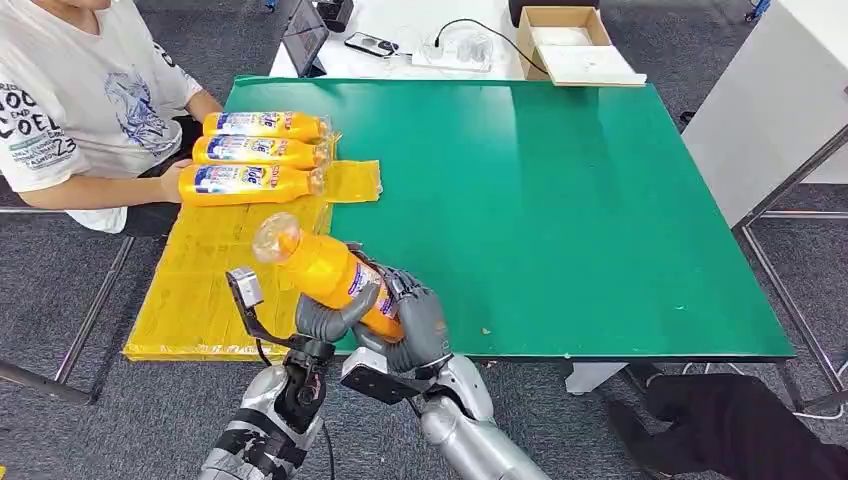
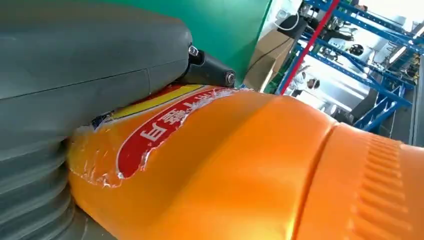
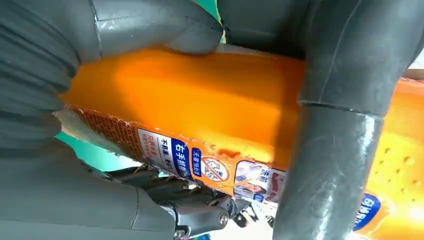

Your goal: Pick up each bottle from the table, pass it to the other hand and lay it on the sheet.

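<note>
Near the tabletop's front edge, both hands, left hand and right hand, clasp one bottle mid-handover. Three bottles already lie on the sheet; this one remains.

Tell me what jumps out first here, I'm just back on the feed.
The orange bottle held in mid-air at the table's near edge, with both the left hand and the right hand gripping it. Beyond it, three more bottles lie side by side on the yellow sheet, beside a seated person.
</note>
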Controlling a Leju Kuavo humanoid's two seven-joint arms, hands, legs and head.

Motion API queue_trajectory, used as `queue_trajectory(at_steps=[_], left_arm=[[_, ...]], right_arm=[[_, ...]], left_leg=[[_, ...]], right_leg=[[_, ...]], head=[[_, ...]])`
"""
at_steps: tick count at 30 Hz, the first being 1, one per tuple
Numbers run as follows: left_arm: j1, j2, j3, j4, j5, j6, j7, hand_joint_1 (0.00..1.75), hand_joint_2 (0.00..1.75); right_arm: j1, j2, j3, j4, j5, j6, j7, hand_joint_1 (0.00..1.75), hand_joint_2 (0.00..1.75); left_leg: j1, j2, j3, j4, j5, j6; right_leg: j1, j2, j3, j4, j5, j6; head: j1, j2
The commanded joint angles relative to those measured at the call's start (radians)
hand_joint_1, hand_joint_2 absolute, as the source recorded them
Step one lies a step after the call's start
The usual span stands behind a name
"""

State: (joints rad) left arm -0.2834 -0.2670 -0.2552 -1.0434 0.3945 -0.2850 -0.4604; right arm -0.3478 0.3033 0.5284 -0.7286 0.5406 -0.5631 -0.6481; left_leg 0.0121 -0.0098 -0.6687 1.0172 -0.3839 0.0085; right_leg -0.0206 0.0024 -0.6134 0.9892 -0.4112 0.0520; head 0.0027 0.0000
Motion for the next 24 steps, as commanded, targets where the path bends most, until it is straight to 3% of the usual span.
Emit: queue_trajectory(at_steps=[1, 2, 4, 6, 8, 16, 18, 24], left_arm=[[-0.073, -0.024, -0.046, -0.047, -0.051, 0.061, -0.024, 1.75, 1.75], [-0.07, -0.025, -0.041, -0.058, -0.067, 0.084, -0.031, 1.75, 1.75], [-0.071, -0.02, -0.042, -0.073, -0.132, 0.154, -0.063, 1.75, 1.75], [-0.087, -0.009, -0.033, -0.081, -0.291, 0.343, -0.13, 1.75, 1.75], [-0.118, -0.003, 0.002, -0.051, -0.354, 0.438, -0.148, 1.75, 1.75], [-0.121, -0.008, 0.01, -0.039, -0.361, 0.435, -0.154, 1.75, 1.75], [-0.146, 0.002, 0.054, -0.021, -0.474, 0.639, -0.219, 1.75, 1.75], [-0.23, 0.048, 0.15, 0.099, -0.605, 0.851, -0.238, 1.75, 1.75]], right_arm=[[-0.003, -0.002, 0.084, 0.111, 0.039, 0.019, 0.054, 0.0, 1.75], [-0.007, 0.0, 0.076, 0.106, 0.037, 0.026, 0.068, 0.0, 0.0], [-0.012, 0.0, 0.068, 0.092, 0.034, 0.019, 0.071, 0.0, 0.0], [-0.006, -0.007, 0.044, 0.016, 0.003, 0.035, 0.069, 0.0, 0.0], [0.005, -0.019, 0.031, -0.075, -0.011, 0.037, 0.072, 0.0, 0.0], [0.017, -0.026, 0.037, -0.098, -0.002, 0.043, 0.092, 0.0, 0.0], [0.014, -0.023, 0.017, -0.148, -0.042, 0.018, 0.05, 0.0, 0.0], [0.053, -0.05, -0.031, -0.345, -0.099, -0.019, 0.041, 0.0, 0.0]], left_leg=[[0.001, -0.003, 0.003, 0.001, -0.002, 0.0], [0.001, -0.003, 0.006, 0.001, -0.003, 0.0], [0.001, -0.003, 0.005, 0.001, -0.003, 0.0], [0.001, -0.002, 0.005, 0.002, -0.003, 0.0], [0.001, -0.002, 0.001, 0.001, -0.001, 0.0], [0.0, -0.002, 0.003, 0.0, -0.001, 0.0], [0.001, -0.001, 0.002, 0.0, -0.001, 0.0], [0.0, -0.001, 0.003, 0.0, -0.001, 0.0]], right_leg=[[0.002, -0.004, 0.005, 0.0, -0.003, -0.002], [0.002, -0.004, 0.007, 0.0, -0.004, -0.003], [0.002, -0.004, 0.007, 0.0, -0.003, -0.003], [0.002, -0.003, 0.007, 0.001, -0.004, -0.003], [0.001, -0.003, 0.002, 0.0, -0.001, -0.002], [0.001, -0.003, 0.004, -0.001, -0.001, -0.002], [0.001, -0.001, 0.003, -0.001, -0.001, -0.001], [0.001, -0.001, 0.004, 0.0, -0.001, -0.002]], head=[[0.0, 0.0], [0.0, 0.0], [0.0, 0.0], [0.0, 0.0], [0.0, 0.0], [0.0, 0.0], [0.0, 0.0], [0.0, 0.0]])
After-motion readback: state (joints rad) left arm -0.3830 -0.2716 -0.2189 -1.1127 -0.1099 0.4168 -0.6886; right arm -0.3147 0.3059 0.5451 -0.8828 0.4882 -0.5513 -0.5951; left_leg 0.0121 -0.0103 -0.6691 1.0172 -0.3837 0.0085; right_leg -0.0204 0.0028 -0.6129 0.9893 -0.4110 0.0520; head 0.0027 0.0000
